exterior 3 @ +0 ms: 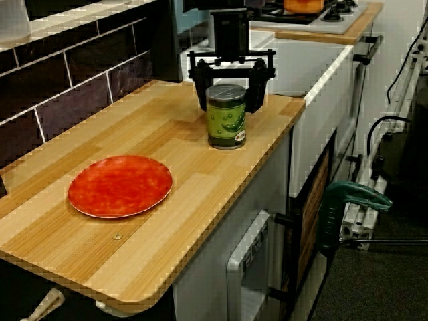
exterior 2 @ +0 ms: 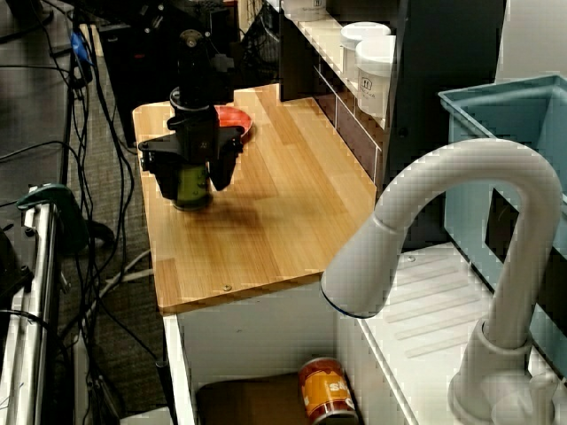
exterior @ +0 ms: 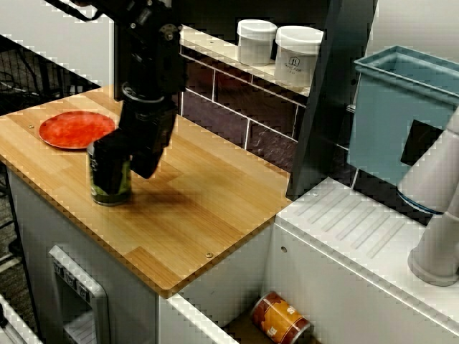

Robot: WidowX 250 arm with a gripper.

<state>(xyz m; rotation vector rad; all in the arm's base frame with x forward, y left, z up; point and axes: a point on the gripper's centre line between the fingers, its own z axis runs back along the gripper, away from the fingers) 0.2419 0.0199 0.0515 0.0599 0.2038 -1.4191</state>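
Green can [exterior 3: 226,124] upright on the wood counter [exterior 3: 200,200], near the front edge and towards the sink end. My claw [exterior 3: 228,107] is down over it, jaws wide, one finger each side of the can. View from the counter's end shows no clear gap either side, so I may have a grip. Label has a green pic, text too small to read. Red plate [exterior 3: 120,186] lies flat on the same counter, well apart from the can, towards the far end from the sink. Two white jars [exterior: 257,41] on the shelf above the dark tiles. Past the counter: blue bin [exterior: 401,107], white faucet [exterior 2: 443,230], and an orange can [exterior: 281,319] on its side down in the sink.
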